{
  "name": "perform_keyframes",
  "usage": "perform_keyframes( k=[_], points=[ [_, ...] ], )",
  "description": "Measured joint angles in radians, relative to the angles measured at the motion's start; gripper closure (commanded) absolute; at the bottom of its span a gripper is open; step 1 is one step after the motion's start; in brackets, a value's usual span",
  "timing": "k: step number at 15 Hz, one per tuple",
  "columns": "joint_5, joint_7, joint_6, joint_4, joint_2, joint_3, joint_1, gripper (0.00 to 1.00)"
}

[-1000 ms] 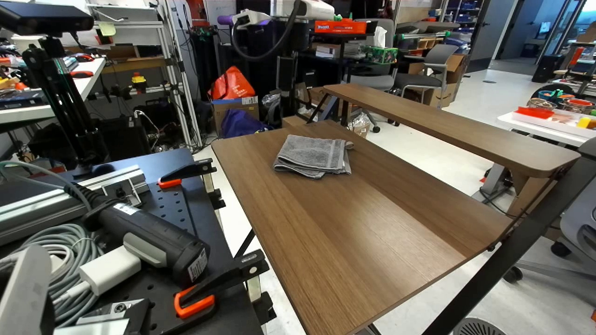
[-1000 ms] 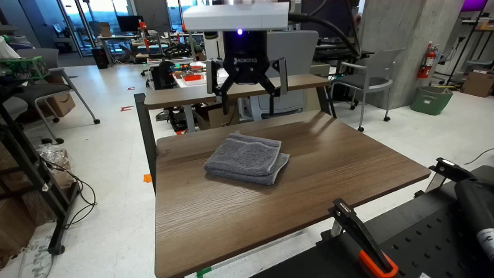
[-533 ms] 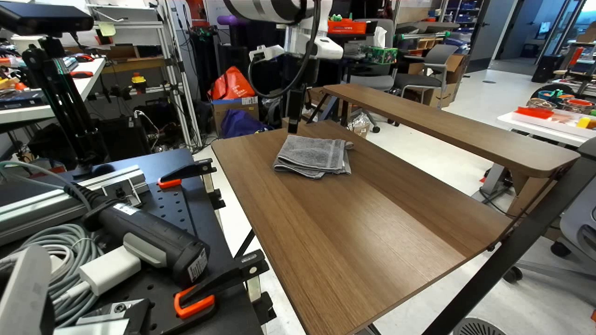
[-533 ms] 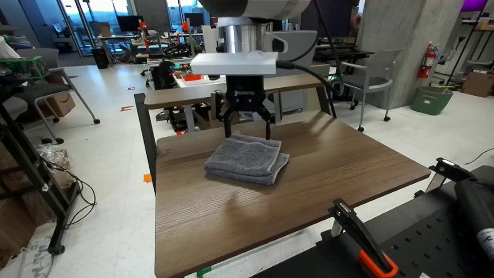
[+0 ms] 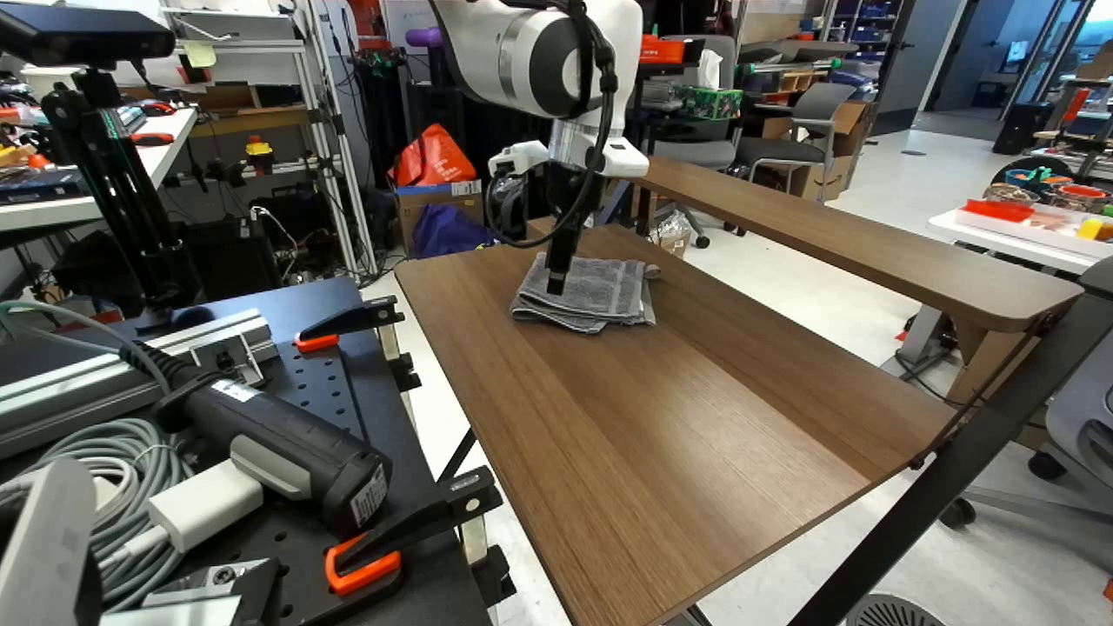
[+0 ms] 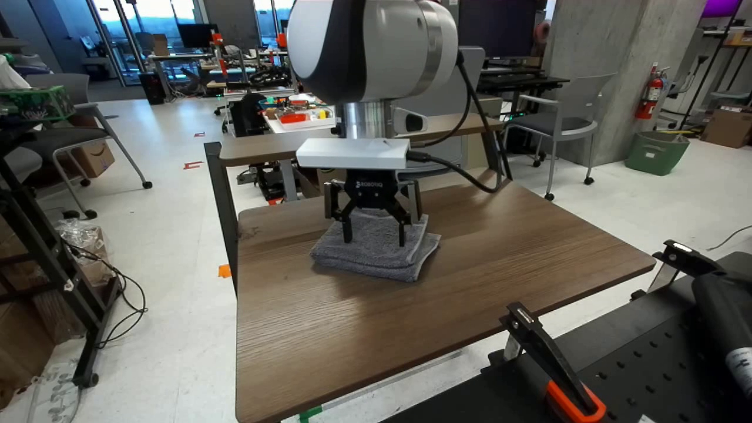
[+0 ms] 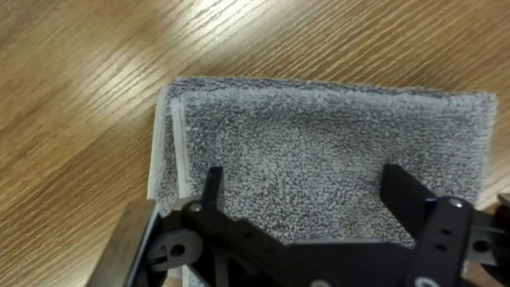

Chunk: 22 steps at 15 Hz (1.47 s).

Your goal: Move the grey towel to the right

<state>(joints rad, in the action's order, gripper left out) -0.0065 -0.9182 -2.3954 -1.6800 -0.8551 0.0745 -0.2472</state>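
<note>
Green box point(image 6: 41, 104): at the left edge in an exterior view, near a grey chair point(image 6: 67, 136)
Raised shelf point(image 6: 264, 148): along the far side of the brown worktop point(image 6: 499, 247), a dark post point(image 6: 221, 194) at its left end
Grey towel point(image 6: 376, 258): folded in layers, lying on the worktop toward its left end, a lower layer jutting out past the top one on the right
Pincer point(image 6: 375, 241): pointing down over the towel, jaws wide apart, with no hold on it; the wrist view shows towel between the two fingers point(image 7: 400, 191); cannot tell whether the tips touch it
Arm point(image 6: 382, 53): white, grey and black, reaching above the towel in both exterior views; a flat white block point(image 6: 352, 154) sits just above the pincer, with a black cable point(image 6: 420, 156) leading off it
Clamp point(image 6: 549, 355): black and orange, at the edge of a black bench point(image 6: 628, 358)
Bin point(image 6: 657, 154): green, standing by a concrete pillar point(image 6: 623, 76), near a red extinguisher point(image 6: 650, 97)
Black tool point(image 6: 721, 308): on the bench at the right edge, cut by the frame
</note>
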Motion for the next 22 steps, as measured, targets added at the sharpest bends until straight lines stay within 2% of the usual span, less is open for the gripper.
perform_keyframes(
  k=[6, 11, 17, 22],
  points=[
    [0.017, 0.0, 0.0, 0.071, -0.056, -0.021, -0.003, 0.0],
    [0.1, 0.0, -0.002, 0.07, -0.059, -0.038, 0.017, 0.0],
    [0.236, 0.0, -0.104, 0.005, -0.045, -0.044, 0.108, 0.0],
    [0.403, 0.037, -0.212, -0.087, -0.024, -0.037, 0.235, 0.0]
  ],
)
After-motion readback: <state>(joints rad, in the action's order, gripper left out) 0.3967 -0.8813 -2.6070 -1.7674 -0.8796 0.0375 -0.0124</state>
